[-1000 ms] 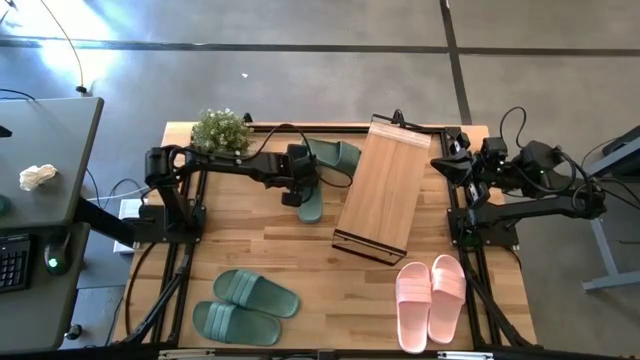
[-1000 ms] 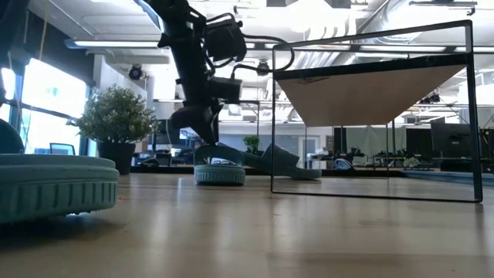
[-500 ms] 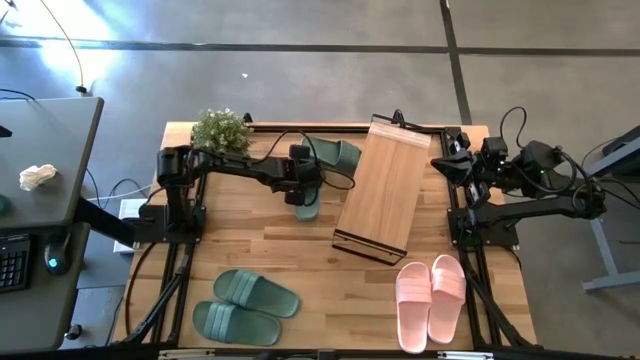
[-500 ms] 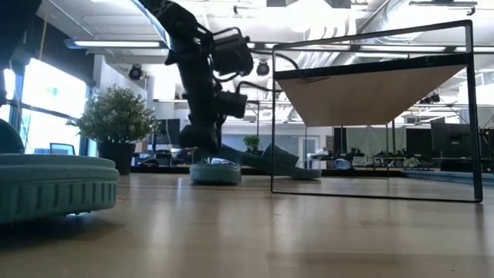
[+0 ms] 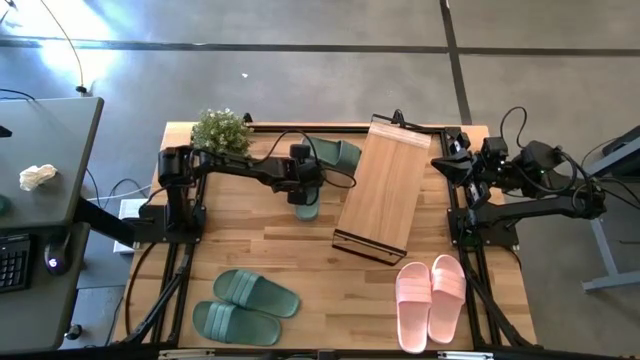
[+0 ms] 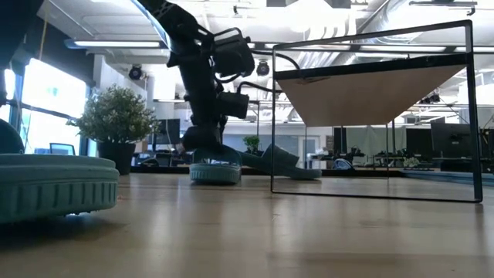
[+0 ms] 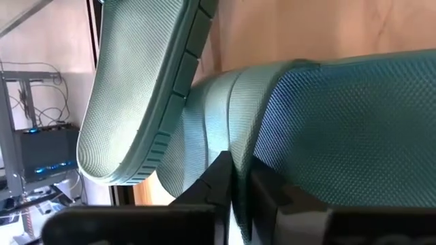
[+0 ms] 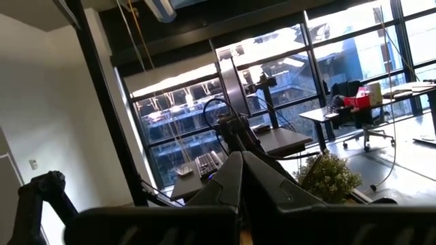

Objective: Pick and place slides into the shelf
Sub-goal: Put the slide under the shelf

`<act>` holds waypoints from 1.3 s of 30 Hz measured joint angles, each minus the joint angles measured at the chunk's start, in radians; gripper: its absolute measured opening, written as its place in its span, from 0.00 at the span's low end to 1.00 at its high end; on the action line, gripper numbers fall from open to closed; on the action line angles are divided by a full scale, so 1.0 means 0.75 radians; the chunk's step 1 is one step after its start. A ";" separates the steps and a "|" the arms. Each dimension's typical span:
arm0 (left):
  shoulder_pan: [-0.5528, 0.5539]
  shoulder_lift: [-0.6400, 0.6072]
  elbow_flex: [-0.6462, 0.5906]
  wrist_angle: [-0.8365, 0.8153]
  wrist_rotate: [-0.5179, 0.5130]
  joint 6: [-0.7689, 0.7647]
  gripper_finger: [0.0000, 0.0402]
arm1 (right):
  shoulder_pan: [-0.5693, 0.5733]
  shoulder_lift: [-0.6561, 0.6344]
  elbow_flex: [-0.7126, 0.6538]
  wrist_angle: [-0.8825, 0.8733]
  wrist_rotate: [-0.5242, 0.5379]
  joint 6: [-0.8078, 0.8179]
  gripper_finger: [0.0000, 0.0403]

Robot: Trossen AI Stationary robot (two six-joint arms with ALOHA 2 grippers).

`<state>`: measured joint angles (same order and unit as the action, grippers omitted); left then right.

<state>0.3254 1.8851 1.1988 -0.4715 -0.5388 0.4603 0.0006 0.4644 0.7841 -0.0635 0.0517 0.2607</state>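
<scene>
Six slides lie spread over the wooden surface (image 5: 250, 250), which is the biggest thing here, with a dark frame running round its edges. Next in size is the shelf (image 5: 385, 185), a light-wood rack set at a slant right of centre, its top bare. Two dark arms reach in from the sides: the left one stretches from its base across the far half, the right one stays folded up at the right edge, well apart from any slide. A green pair (image 5: 245, 307) lies side by side at the near left, a pale pink pair (image 5: 431, 298) at the near right just in front of the shelf's near corner, and a small potted plant (image 5: 221, 130) stands at the far left corner. Between plant and shelf lie the last two green slides: one (image 5: 336, 153) rests tilted with its toe end just beside the shelf, partly over the other (image 5: 308, 205). The left tool (image 5: 305, 195) is down on that second slide, its fingers (image 7: 221, 180) pinched together on the ridged strap. The right tool (image 5: 442, 163) is closed on nothing.
</scene>
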 joint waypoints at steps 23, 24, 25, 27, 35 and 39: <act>-0.155 -0.573 0.001 -0.386 0.198 0.171 0.00 | -0.001 -0.001 0.000 0.026 0.000 0.070 0.00; -0.154 -0.600 0.001 -0.394 0.245 0.223 0.00 | 0.000 -0.001 0.000 0.026 0.000 0.071 0.00; -0.154 -0.624 0.001 -0.391 0.293 0.289 0.00 | 0.000 -0.001 0.000 0.028 0.000 0.070 0.00; -0.146 -0.666 0.001 -0.394 0.406 0.469 0.00 | 0.000 -0.001 0.000 0.029 0.000 0.071 0.00; 0.003 -0.686 0.001 -0.405 0.780 1.174 0.00 | 0.000 -0.001 0.000 0.030 -0.001 0.070 0.00; 0.107 -0.637 0.001 -0.410 0.876 1.352 0.00 | -0.001 -0.001 0.000 0.030 -0.001 0.071 0.00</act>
<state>0.4060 1.4074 1.1995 -0.7787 0.1184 1.4743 0.0002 0.4641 0.7843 -0.0410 0.0508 0.3138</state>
